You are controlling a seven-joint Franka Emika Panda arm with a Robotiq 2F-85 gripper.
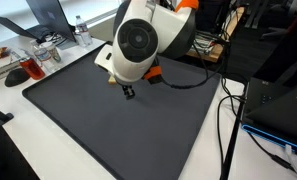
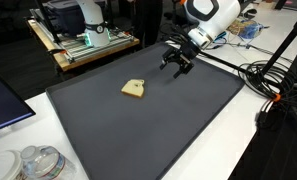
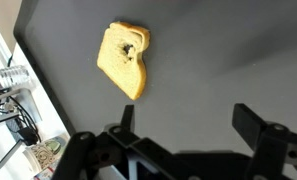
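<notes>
A yellow toy slice of bread or cheese (image 2: 134,90) lies flat on the dark grey mat (image 2: 158,125). It also shows in the wrist view (image 3: 123,62). My gripper (image 2: 175,63) hangs open and empty a little above the mat, beside the slice and apart from it. In the wrist view its two black fingers (image 3: 188,125) stand wide apart with only bare mat between them. In an exterior view the arm's white body hides most of the slice, and only its edge and the fingertips (image 1: 128,92) show.
The mat covers a white table (image 1: 58,160). Black cables (image 2: 263,75) run along one side. A glass and clutter (image 1: 33,62) stand at a corner, plastic containers (image 2: 38,162) at another, and a wooden rack with equipment (image 2: 83,40) stands behind.
</notes>
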